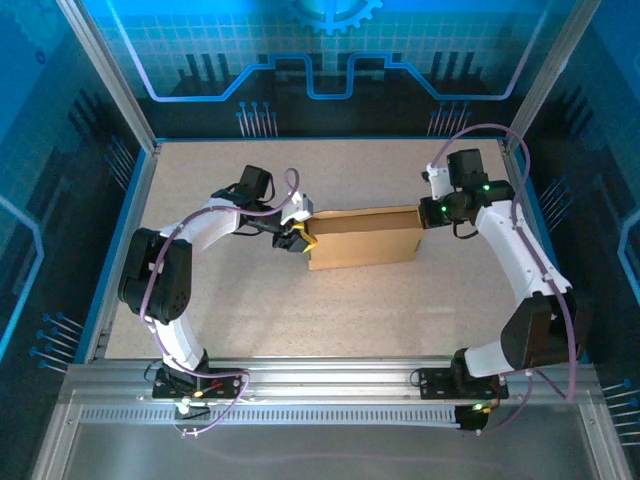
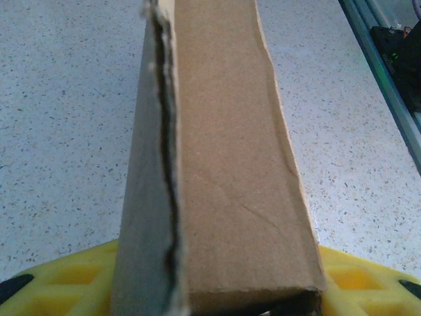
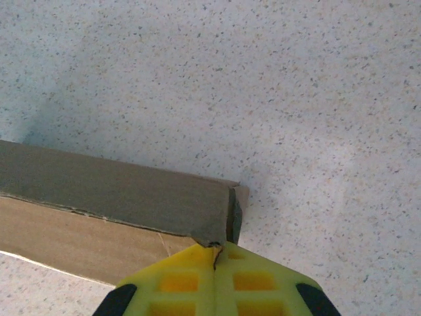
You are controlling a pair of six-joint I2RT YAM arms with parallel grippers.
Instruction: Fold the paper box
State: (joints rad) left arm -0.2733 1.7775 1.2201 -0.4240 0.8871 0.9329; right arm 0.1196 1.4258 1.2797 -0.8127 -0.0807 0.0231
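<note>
The paper box (image 1: 365, 238) is plain brown cardboard, lying folded flat-sided in the middle of the table, its long side running left to right. My left gripper (image 1: 298, 236) is at its left end. In the left wrist view the box's end (image 2: 230, 197) fills the gap between the yellow fingers (image 2: 59, 283), which are open on either side of it. My right gripper (image 1: 432, 210) is at the box's far right corner. There its yellow fingertips (image 3: 191, 270) meet, pinching a thin edge of that cardboard corner (image 3: 217, 227).
The speckled table (image 1: 300, 310) has a raised blue rim on the left, right and far sides. A metal rail (image 1: 330, 385) with both arm bases runs along the near edge. Open table lies in front of and behind the box.
</note>
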